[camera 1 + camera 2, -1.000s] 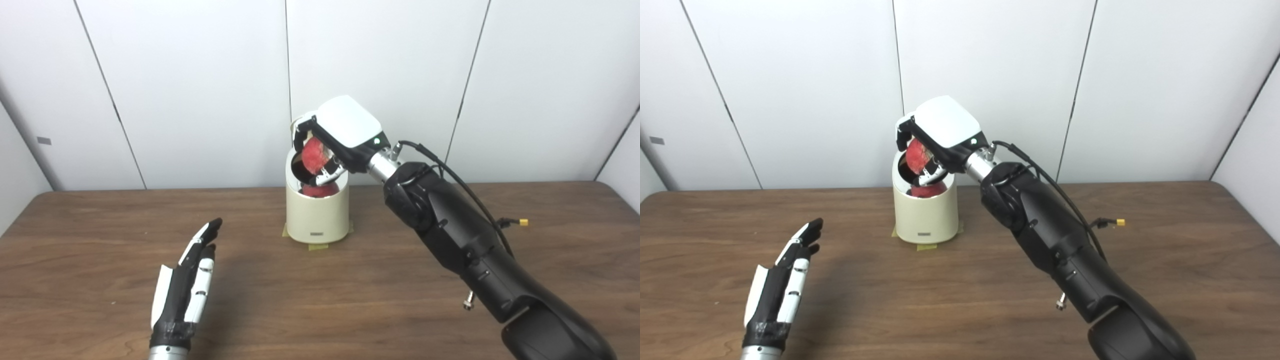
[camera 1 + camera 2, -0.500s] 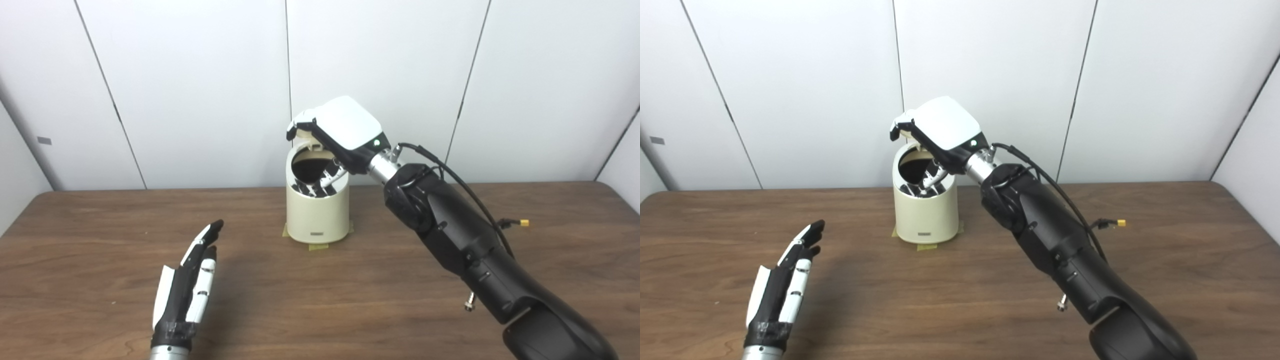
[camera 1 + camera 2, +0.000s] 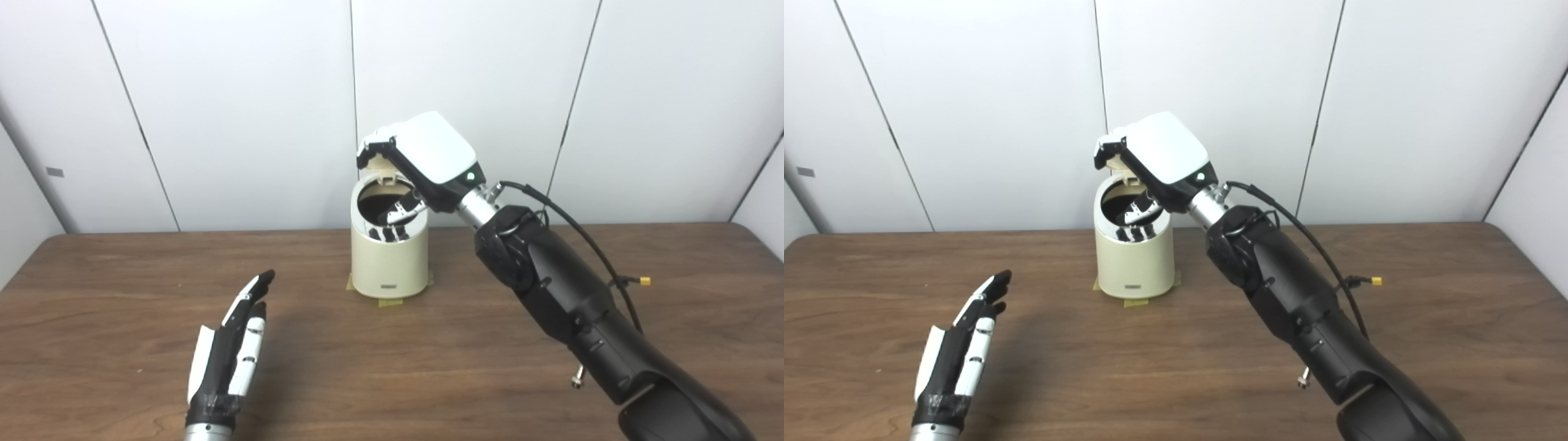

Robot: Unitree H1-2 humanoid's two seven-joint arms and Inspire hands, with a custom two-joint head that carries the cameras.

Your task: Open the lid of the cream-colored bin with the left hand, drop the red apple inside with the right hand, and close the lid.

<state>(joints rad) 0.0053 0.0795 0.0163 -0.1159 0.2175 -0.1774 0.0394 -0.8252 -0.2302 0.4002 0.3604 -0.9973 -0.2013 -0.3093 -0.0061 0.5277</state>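
The cream-colored bin (image 3: 388, 262) stands upright at the back middle of the wooden table, its lid (image 3: 384, 168) tipped up behind the dark mouth. My right hand (image 3: 422, 160) hovers just above the bin's opening, fingers curled and holding nothing. No red apple shows anywhere; the inside of the bin is dark. My left hand (image 3: 233, 346) lies low over the table at the front left, fingers straight and together, well away from the bin.
Strips of yellowish tape (image 3: 389, 301) stick out under the bin's base. A black cable with a yellow plug (image 3: 643, 281) hangs off my right forearm. White wall panels rise right behind the table (image 3: 122, 294).
One second ago my right hand held the red apple over the bin's mouth; it has let go, the apple has dropped out of sight, and the hand has lifted slightly. My left hand stayed put.
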